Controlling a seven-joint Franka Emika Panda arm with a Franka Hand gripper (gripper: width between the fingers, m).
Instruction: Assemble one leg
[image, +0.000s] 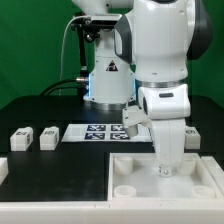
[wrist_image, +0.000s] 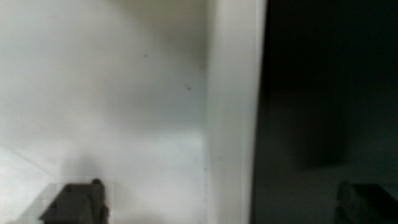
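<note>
Two small white legs (image: 20, 138) (image: 48, 136) with black-and-white tags lie on the black table at the exterior view's left, far from my gripper. My gripper (image: 168, 166) points down over the back rim of the large white tray-like part (image: 135, 160) at the front. In the wrist view my gripper (wrist_image: 221, 205) is open, with dark fingertips (wrist_image: 71, 203) set wide apart. Between them is only the tray's white surface (wrist_image: 125, 100), its rim and the dark table beyond; nothing is held.
The marker board (image: 100, 132) lies behind the tray, between the legs and the arm. Another small white tagged piece (image: 193, 136) lies at the exterior view's right, partly behind the gripper. A white part (image: 3, 170) pokes in at the left edge. The robot base stands behind.
</note>
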